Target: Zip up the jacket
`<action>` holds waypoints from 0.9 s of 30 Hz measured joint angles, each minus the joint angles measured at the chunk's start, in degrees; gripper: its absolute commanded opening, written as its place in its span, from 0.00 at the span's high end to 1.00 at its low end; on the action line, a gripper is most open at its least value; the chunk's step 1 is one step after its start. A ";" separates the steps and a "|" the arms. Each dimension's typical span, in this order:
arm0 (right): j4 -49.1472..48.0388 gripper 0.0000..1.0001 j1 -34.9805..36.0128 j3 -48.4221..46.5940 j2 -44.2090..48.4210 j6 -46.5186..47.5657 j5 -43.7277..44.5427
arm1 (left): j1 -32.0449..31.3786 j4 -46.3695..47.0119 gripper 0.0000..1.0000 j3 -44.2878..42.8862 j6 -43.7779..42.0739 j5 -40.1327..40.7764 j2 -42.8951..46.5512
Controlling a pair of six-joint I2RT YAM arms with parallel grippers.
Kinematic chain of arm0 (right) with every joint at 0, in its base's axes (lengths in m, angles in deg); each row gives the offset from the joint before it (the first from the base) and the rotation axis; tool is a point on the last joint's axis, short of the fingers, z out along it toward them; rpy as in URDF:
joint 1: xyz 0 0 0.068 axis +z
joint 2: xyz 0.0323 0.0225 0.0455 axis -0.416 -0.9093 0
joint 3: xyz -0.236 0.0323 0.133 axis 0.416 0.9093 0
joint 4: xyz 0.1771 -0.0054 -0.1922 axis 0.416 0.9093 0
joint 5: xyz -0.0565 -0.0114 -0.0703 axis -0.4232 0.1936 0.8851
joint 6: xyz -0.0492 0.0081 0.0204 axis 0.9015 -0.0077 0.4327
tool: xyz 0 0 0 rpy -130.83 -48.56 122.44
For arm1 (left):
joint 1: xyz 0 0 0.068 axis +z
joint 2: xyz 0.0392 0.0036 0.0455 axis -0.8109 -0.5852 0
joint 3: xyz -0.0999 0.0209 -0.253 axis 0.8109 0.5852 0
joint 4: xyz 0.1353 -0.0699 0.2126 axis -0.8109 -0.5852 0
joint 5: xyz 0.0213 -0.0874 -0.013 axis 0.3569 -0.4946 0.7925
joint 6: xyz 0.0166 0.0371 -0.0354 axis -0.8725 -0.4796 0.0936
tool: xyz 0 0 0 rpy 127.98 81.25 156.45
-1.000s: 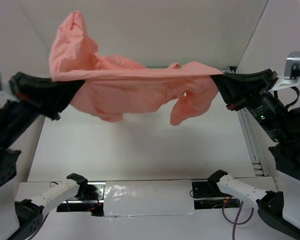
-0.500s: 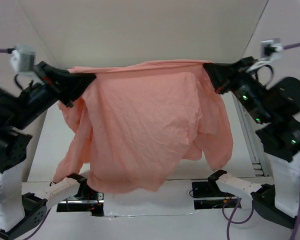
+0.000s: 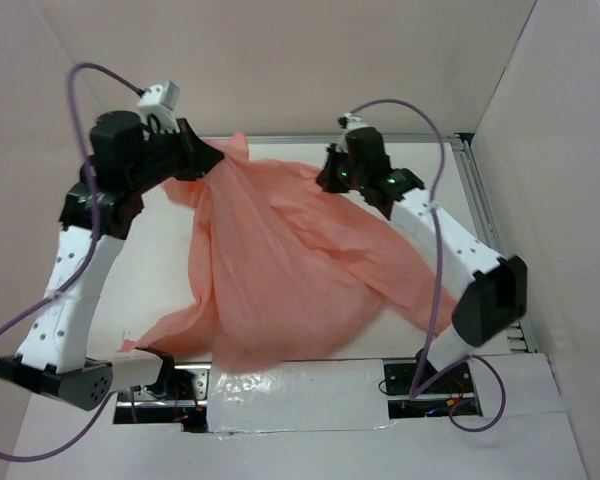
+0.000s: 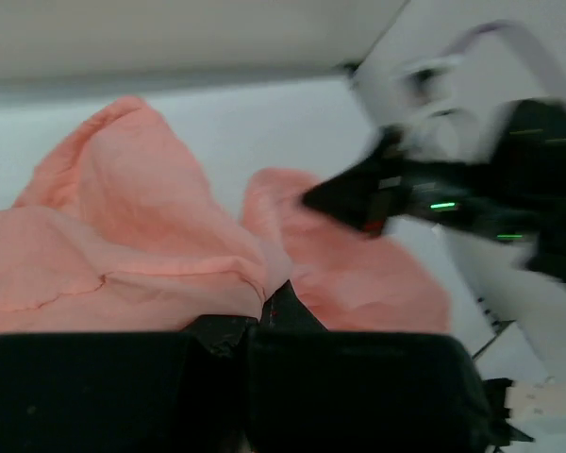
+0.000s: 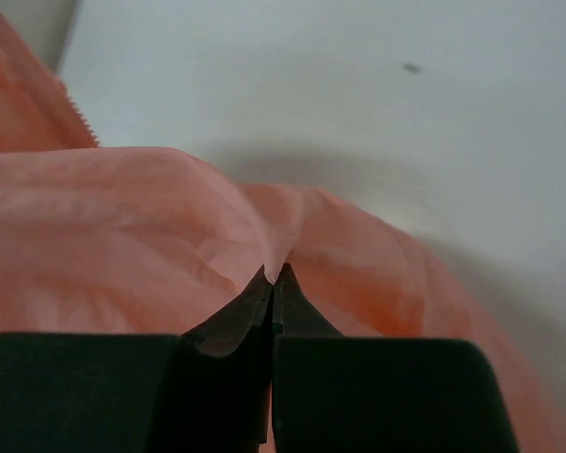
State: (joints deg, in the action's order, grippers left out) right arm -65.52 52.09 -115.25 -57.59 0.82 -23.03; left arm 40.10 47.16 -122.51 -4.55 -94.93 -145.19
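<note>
The jacket (image 3: 280,270) is thin salmon-pink cloth, soft and heavily creased. It hangs from both hands, spread from the upper middle of the overhead frame down to the lower left, where a narrow fold trails off. Its near hem hangs over a glossy white strip (image 3: 310,385) at the bottom of the frame.

The left hand (image 3: 205,160), black and blunt, sits at the upper left of the overhead frame. Its fingers are pressed tight together on a bunched ridge of the cloth. The right hand (image 3: 332,178), at the upper middle, is likewise clamped with no gap, pinching a puckered fold. In its wrist view a short saw-toothed edge (image 5: 83,127) shows at the upper left.

The surface (image 3: 140,260) is smooth, matte and white. Plain pale walls (image 3: 280,60) box it in at the back and on both sides. A grey metal rail (image 3: 485,225) runs along its right edge. Purple cables (image 3: 90,75) loop above the white arms.
</note>
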 measured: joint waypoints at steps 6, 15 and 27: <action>-7.82 1.00 9.53 -27.45 -19.30 -3.39 -9.35 | -2.27 -0.37 1.00 -23.41 -1.46 -13.42 0.17; -16.70 0.98 5.86 -43.67 -23.69 -7.48 -16.76 | -4.42 11.69 1.00 -14.93 0.68 -34.64 -0.09; -9.90 0.00 -17.11 7.61 -9.81 -11.30 -4.11 | -31.30 10.16 0.01 -2.36 -1.79 -22.14 -28.57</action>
State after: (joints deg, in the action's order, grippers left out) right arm -75.42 34.98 -107.65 -67.41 -10.48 -27.14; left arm 8.80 57.32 -124.87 -6.35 -117.07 -173.75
